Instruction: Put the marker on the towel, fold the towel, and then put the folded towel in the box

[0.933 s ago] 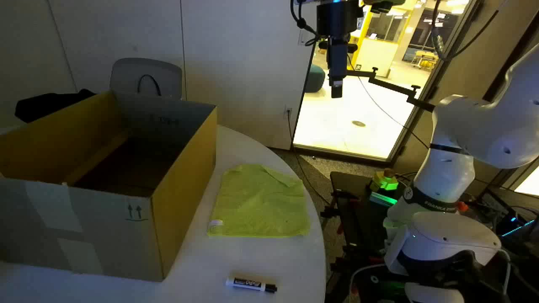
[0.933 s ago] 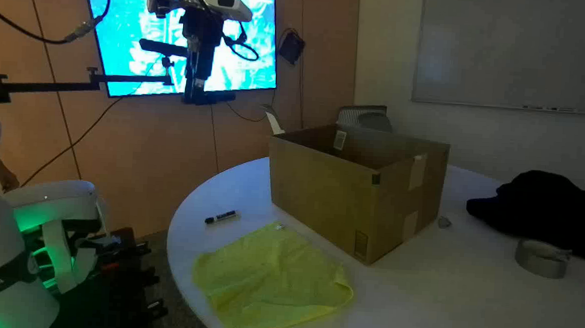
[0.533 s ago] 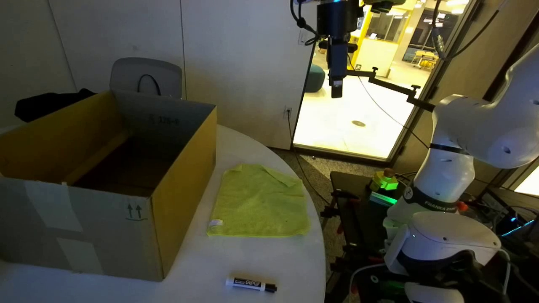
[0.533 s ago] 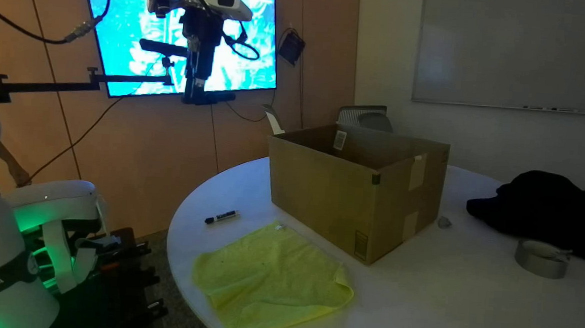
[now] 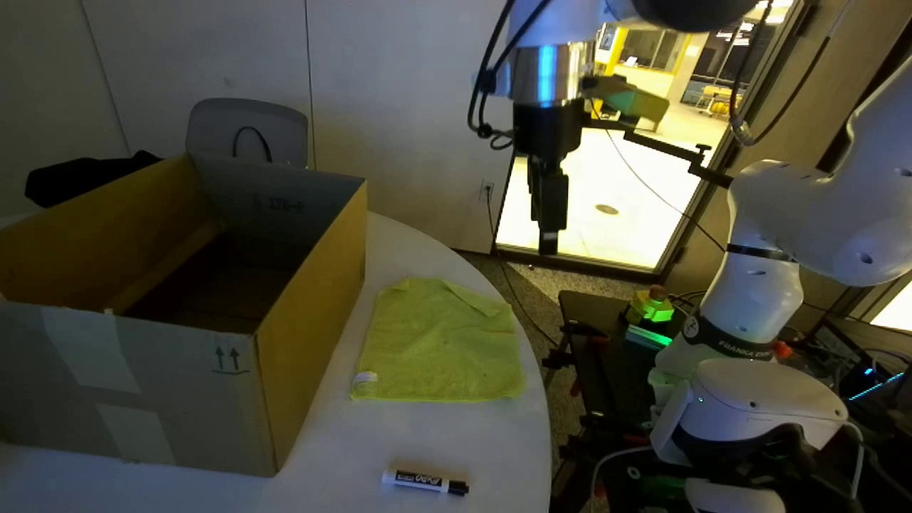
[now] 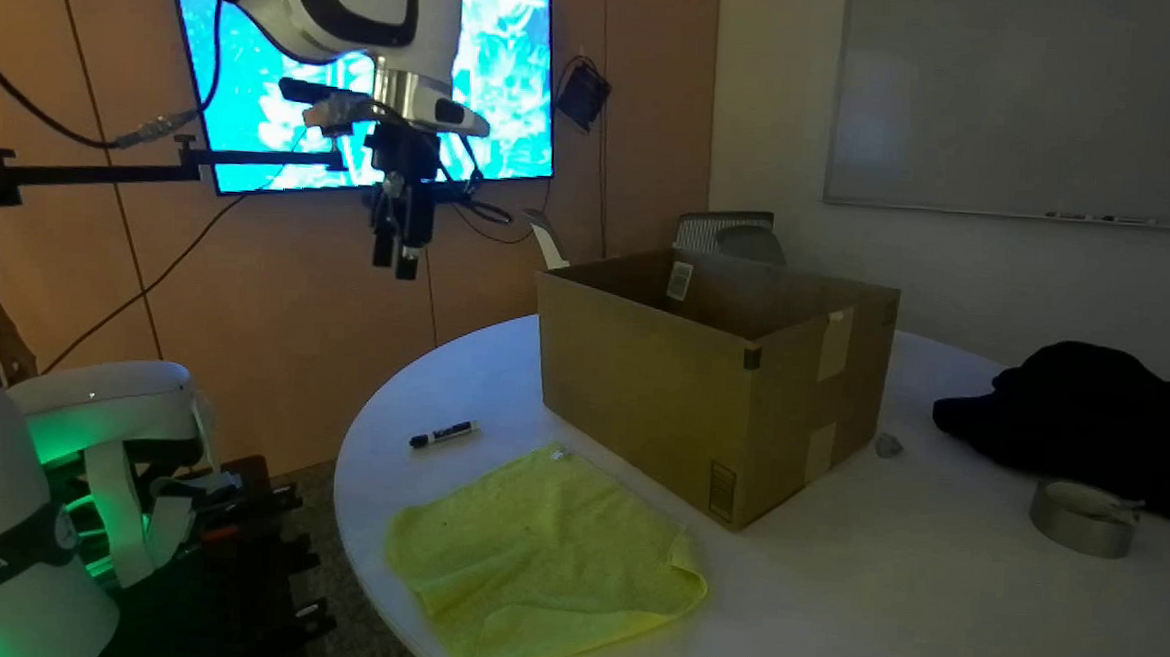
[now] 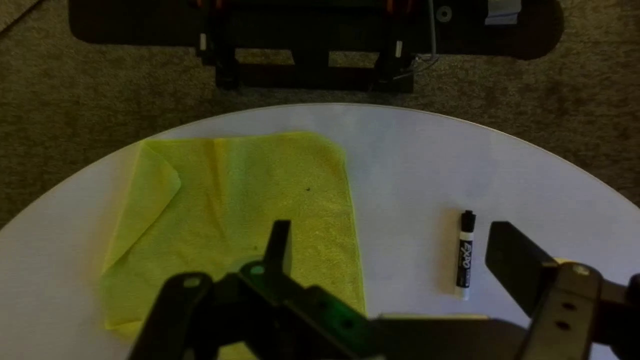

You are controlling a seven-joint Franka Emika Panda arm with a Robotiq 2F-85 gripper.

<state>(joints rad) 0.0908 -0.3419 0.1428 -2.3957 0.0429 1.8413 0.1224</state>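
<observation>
The marker [image 5: 426, 482], white with a black cap and label, lies on the table beside the towel, also in an exterior view [image 6: 444, 434] and the wrist view [image 7: 465, 260]. The yellow-green towel [image 5: 442, 342] lies spread flat with one corner turned over; it also shows in an exterior view [image 6: 543, 557] and the wrist view [image 7: 200, 215]. The large cardboard box [image 5: 313, 320] stands open-topped beside the towel, also in an exterior view [image 6: 642, 382]. My gripper [image 5: 547, 242] hangs in the air, pointing down, also in an exterior view [image 6: 394, 263]. In the wrist view its fingers [image 7: 391, 227] are wide apart with nothing between them.
The round white table [image 6: 931, 607] has its curved edge close to the towel and marker. A tape roll [image 6: 1084, 518] and black cloth [image 6: 1081, 425] lie beyond the box. A chair [image 5: 246, 132] stands behind it. A jointed camera arm [image 6: 103, 168] reaches across near my gripper.
My arm and gripper have come down clearly in both exterior views, and slightly left in the first. The marker, towel and box have not moved.
</observation>
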